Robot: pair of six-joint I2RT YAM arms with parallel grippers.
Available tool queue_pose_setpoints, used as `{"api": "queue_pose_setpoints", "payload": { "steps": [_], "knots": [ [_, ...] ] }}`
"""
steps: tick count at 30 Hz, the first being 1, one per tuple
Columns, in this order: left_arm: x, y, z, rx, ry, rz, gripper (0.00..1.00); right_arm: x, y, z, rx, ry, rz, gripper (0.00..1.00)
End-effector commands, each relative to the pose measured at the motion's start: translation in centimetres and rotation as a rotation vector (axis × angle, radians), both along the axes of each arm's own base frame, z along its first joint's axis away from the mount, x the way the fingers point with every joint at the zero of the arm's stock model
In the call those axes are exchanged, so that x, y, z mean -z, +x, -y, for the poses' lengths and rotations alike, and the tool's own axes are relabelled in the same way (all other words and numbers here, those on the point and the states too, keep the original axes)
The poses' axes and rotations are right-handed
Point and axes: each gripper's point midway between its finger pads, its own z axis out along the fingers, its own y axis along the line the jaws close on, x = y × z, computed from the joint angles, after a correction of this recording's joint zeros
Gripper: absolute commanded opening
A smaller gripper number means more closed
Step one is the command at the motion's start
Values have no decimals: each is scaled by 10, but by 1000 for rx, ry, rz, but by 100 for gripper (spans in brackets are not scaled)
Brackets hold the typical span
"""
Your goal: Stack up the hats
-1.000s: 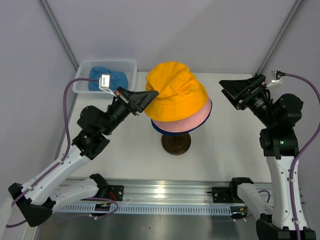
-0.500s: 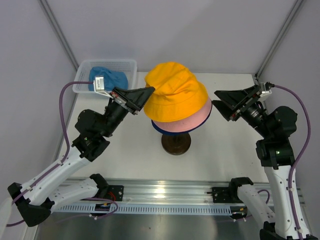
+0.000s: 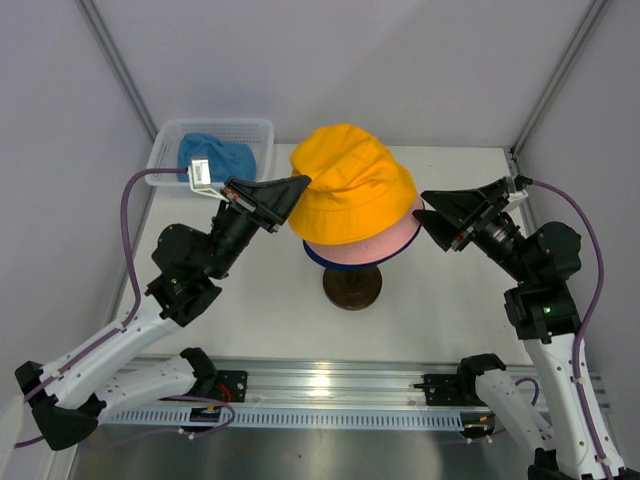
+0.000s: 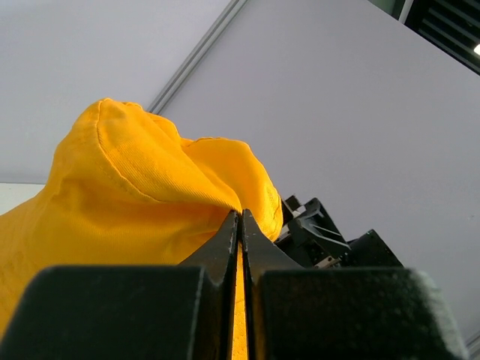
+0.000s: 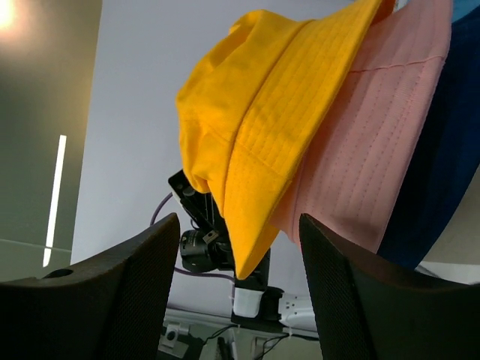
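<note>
A yellow-orange hat (image 3: 350, 185) is shown plain, with rows of stitching on its brim. A pink hat (image 3: 396, 240) and a dark blue hat (image 3: 316, 257) are likewise plain. A light blue hat (image 3: 226, 157) is seen in a white mesh basket (image 3: 160, 160). The stand (image 3: 352, 290) is coloured dark brown.

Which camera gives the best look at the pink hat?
Right wrist: the pink hat shows a broad stretch of brim between the yellow hat and the dark blue hat. The top view shows only a thin crescent under the yellow hat; the left wrist view shows none.
</note>
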Motion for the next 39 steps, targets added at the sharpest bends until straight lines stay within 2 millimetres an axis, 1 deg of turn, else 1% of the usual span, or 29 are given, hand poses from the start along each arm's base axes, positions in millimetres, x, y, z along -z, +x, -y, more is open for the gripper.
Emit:
{"api": "queue_pose_setpoints", "payload": {
  "steps": [1, 4, 6, 8, 9, 11, 12, 13, 16, 17, 18, 20, 21, 22, 23, 24, 25, 26, 28, 29, 30, 31, 32, 33, 34, 35, 36, 38, 39],
  "knots": [
    [-21, -11, -14, -22, -67, 71, 1, -3, 10, -12, -37, 40, -14, 67],
    [-21, -12, -11, -10, -61, 71, 1, -4, 12, -20, -41, 43, -14, 65],
    [-19, -12, -10, -5, -54, 66, 1, -5, 14, -21, -37, 37, -7, 65],
    [-20, -14, -10, 1, -53, 69, 1, -10, 16, -24, -42, 46, 18, 61],
    [-19, -14, -10, 0, -52, 67, 1, -11, 17, -24, -43, 49, 23, 54],
    [-19, -14, -10, -3, -45, 70, 2, -14, 19, -25, -32, 56, 33, 45],
    [-19, -15, -13, -10, -45, 71, 3, -14, 21, -24, -16, 53, 41, 37],
    [-19, -15, -14, -14, -41, 68, 4, -14, 22, -24, -10, 50, 45, 33],
    [-17, -18, -19, -28, -29, 70, 13, -17, 23, -22, 14, 42, 67, 22],
    [-17, -18, -21, -32, -25, 66, 17, -18, 22, -22, 16, 38, 76, 13],
    [-17, -18, -25, -47, -30, 61, 27, -18, 24, -22, 21, 25, 89, 9],
    [-13, -17, -31, -62, -30, 22, 43, -16, 26, -23, 24, 2, 93, 0],
    [-9, -11, -39, -110, -45, -18, 67, -15, 27, -24, 26, -14, 96, 0],
    [1, -9, -49, -137, -44, -93, 79, -7, 30, -24, 34, -54, 99, 0],
    [7, -7, -60, -177, -52, -142, 87, -3, 31, -24, 37, -70, 103, 0],
    [14, -5, -70, -216, -62, -186, 97, 5, 32, -26, 33, -89, 102, 0],
    [14, -9, -93, -268, -123, -225, 99, 16, 32, -26, 31, -129, 96, 0],
    [32, -9, -100, -292, -103, -286, 99, 21, 33, -26, 33, -148, 102, 0],
    [42, -21, -117, -278, -187, -342, 100, 31, 31, -25, 38, -199, 125, 0],
    [46, -25, -120, -264, -211, -366, 100, 33, 31, -25, 43, -214, 134, 0],
    [56, -28, -121, -254, -210, -404, 98, 34, 30, -24, 47, -227, 145, 0],
    [67, -29, -117, -223, -243, -449, 98, 33, 28, -23, 48, -234, 162, 0],
    [67, -37, -113, -162, -259, -461, 96, 33, 27, -23, 52, -256, 187, 0],
    [70, -39, -106, -124, -267, -483, 95, 33, 27, -22, 57, -265, 198, 0],
    [75, -41, -98, -77, -289, -523, 94, 35, 26, -21, 61, -274, 202, 0],
    [79, -44, -84, -14, -270, -549, 93, 35, 25, -20, 66, -286, 221, 0],
    [81, -45, -77, 18, -273, -564, 92, 31, 24, -19, 71, -285, 245, 0],
    [92, -44, -56, 101, -283, -624, 89, 31, 22, -19, 73, -292, 272, 0],
    [98, -43, -50, 121, -292, -643, 88, 32, 23, -19, 78, -301, 287, 0]
  ]
}}
